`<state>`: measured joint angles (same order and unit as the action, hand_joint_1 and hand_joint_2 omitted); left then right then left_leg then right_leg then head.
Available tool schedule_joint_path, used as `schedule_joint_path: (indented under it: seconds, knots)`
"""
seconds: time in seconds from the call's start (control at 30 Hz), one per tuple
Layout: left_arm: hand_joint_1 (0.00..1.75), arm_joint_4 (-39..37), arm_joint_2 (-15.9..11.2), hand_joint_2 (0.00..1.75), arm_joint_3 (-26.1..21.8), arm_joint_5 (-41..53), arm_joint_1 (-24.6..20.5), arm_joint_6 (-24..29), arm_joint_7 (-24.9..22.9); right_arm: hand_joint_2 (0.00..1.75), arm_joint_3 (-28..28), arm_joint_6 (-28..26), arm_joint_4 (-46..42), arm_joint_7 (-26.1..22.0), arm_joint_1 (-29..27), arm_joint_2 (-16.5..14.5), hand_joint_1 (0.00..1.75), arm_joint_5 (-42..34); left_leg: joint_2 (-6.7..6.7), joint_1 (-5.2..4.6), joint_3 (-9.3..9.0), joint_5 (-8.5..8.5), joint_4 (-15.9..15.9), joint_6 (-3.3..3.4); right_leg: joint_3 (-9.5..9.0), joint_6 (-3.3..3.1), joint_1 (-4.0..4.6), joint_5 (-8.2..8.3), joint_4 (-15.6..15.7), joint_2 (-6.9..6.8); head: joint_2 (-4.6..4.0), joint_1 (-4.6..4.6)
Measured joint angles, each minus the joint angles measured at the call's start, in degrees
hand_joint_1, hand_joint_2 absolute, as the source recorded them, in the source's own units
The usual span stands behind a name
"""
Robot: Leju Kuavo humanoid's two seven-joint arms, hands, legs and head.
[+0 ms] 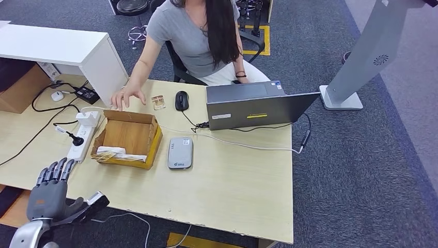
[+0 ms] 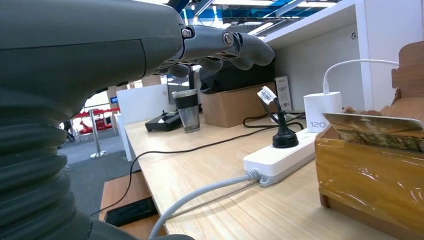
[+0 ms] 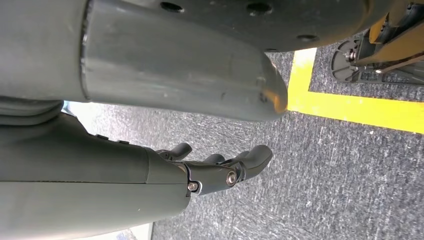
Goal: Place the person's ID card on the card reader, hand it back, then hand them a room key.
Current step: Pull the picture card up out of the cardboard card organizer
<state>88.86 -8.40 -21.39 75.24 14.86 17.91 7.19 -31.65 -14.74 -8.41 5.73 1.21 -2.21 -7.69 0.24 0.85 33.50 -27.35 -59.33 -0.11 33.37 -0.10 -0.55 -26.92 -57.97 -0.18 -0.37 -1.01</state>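
Office or lab workspace w/ a mock reception desk: a person (image 1: 199, 36) is sitting at a wooden table (image 1: 227, 191) behind a laptop (image 1: 253, 106) and mouse (image 1: 181, 100). Grey carpet (image 1: 361, 170) w/ yellow floor tape (image 3: 360, 107) is lying underneath, a power strip (image 1: 82, 139) feeding the cables.

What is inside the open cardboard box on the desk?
The cardboard box shows a mostly bare brown bottom, with a pale card-like bundle lying along its near wall. What the bundle consists of is too small to tell, and the near wall hides anything tucked beneath it.
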Motion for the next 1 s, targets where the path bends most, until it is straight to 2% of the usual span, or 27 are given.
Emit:
schedule_joint_path:
  seconds: [0.17,0.4,0.57,1.0]
  knots:
    - [0.00,-3.52,-1.02,1.75,4.14,-0.17,-4.05,1.26,-3.11,0.00,-1.00,0.45,0.02,0.00,0.34,0.00,0.00,0.53,-0.01,0.00,0.00,0.05,-0.01,-0.01,0.00,0.00,0.00,0.02,0.00,-0.01,0.00,0.00]
    - [0.00,-7.81,-2.19,1.75,13.21,-0.05,-11.32,1.76,-6.39,0.00,-2.23,0.97,0.02,0.02,0.76,0.01,0.00,1.09,-0.03,0.00,0.02,0.12,-0.01,0.01,-0.02,0.06,0.00,0.12,0.00,-0.04,0.00,0.00]
    - [0.00,-8.88,-2.75,1.75,17.97,-0.48,-14.52,1.49,-8.01,0.00,-2.65,0.99,0.02,0.22,0.80,0.04,0.00,1.10,-0.01,-0.01,0.03,0.12,-0.03,0.01,0.03,0.07,0.00,0.15,0.00,0.00,0.00,-0.01]
    - [0.00,-9.67,-3.25,1.75,21.83,-0.73,-16.95,1.21,-8.53,0.00,-3.18,1.04,0.04,0.24,0.84,0.17,0.00,1.16,0.02,-0.01,0.04,0.13,-0.03,0.01,0.04,0.07,0.00,0.15,0.00,0.03,0.00,-0.01]
